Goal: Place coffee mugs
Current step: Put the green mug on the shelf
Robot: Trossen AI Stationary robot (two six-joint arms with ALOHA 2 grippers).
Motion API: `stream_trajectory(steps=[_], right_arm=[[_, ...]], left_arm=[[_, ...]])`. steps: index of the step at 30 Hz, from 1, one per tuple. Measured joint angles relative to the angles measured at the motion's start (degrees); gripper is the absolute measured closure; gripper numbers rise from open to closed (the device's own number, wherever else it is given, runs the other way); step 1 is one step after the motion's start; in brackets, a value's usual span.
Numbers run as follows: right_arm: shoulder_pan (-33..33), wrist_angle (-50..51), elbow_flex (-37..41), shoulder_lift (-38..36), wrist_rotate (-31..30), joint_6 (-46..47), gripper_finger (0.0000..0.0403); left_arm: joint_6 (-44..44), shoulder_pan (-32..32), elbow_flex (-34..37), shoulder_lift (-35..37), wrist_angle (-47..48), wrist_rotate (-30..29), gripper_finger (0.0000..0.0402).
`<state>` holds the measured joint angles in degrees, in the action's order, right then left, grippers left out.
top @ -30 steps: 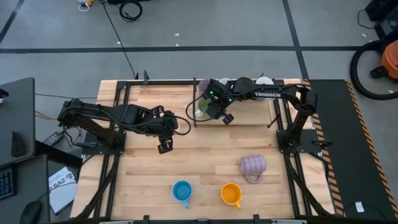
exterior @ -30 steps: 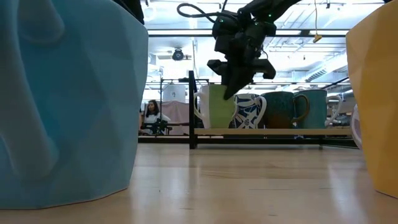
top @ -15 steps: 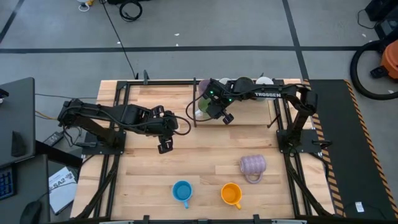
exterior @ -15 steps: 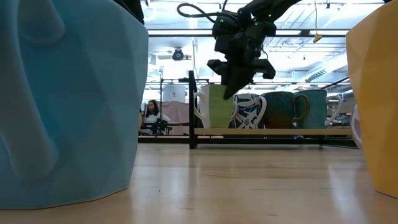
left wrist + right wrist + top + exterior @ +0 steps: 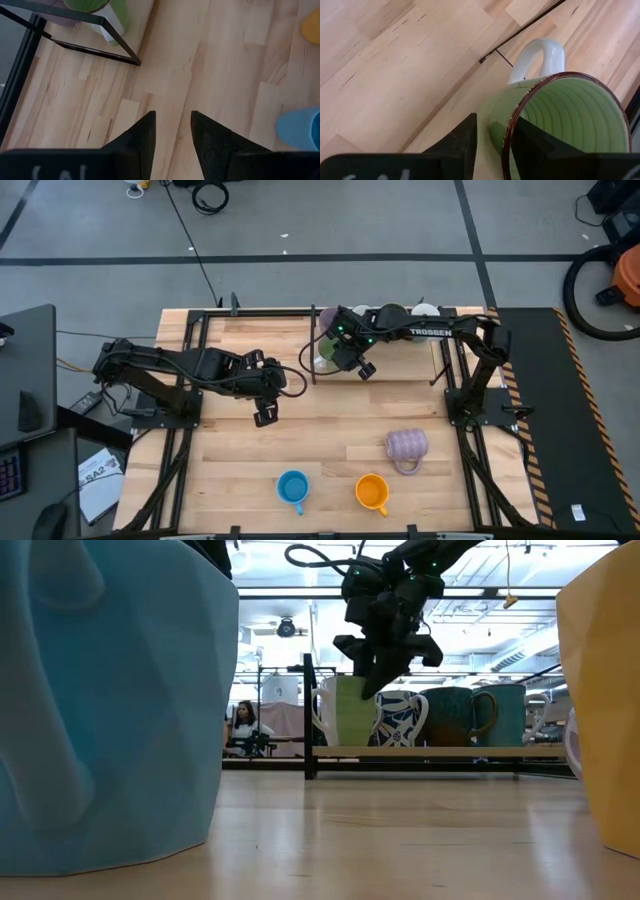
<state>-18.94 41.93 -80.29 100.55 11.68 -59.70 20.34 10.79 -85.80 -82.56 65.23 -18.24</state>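
Note:
The green mug [image 5: 555, 115], with a white handle [image 5: 540, 55], stands upright on the rack's wooden shelf [image 5: 440, 751] at the table's far side, next to other mugs [image 5: 450, 715]. My right gripper [image 5: 348, 358] [image 5: 378, 680] comes down over it, part open around its wall. The ribbed lavender mug [image 5: 407, 445], the blue mug [image 5: 292, 486] and the orange mug [image 5: 371, 492] sit on the near half of the table. My left gripper [image 5: 265, 415] hovers left of centre over bare wood, its fingers a little apart and touching nothing. My right gripper's fingers stand apart astride the green mug's wall at the rim [image 5: 509, 131], on the side away from the handle. One finger [image 5: 535, 150] is inside the mug and the other [image 5: 462, 145] outside. The fingers come from above, pointing down. The mug stands upright with its bottom on the shelf.
The black-framed rack [image 5: 316, 345] [image 5: 95, 47] runs along the far edge and holds several mugs. Bare wood lies between the two arms and in the table's middle. In the low view the blue mug [image 5: 110, 700] and the orange mug [image 5: 600, 690] loom close. A person [image 5: 240, 725] sits far behind.

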Motion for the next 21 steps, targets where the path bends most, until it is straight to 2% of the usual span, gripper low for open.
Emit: stream_trajectory(steps=[10, 21], right_arm=[[0.0, 0.0, 0.0, -0.02, -0.01, 0.0, 0.0263], [0.16, -0.78, 0.0, -0.02, -0.8, -0.01, 0.0261]], left_arm=[[0.03, 0.0, 0.0, 0.0, 0.0, 0.0, 0.0272], [0.07, 0.01, 0.0, 0.0, -0.02, 0.01, 0.0272]])
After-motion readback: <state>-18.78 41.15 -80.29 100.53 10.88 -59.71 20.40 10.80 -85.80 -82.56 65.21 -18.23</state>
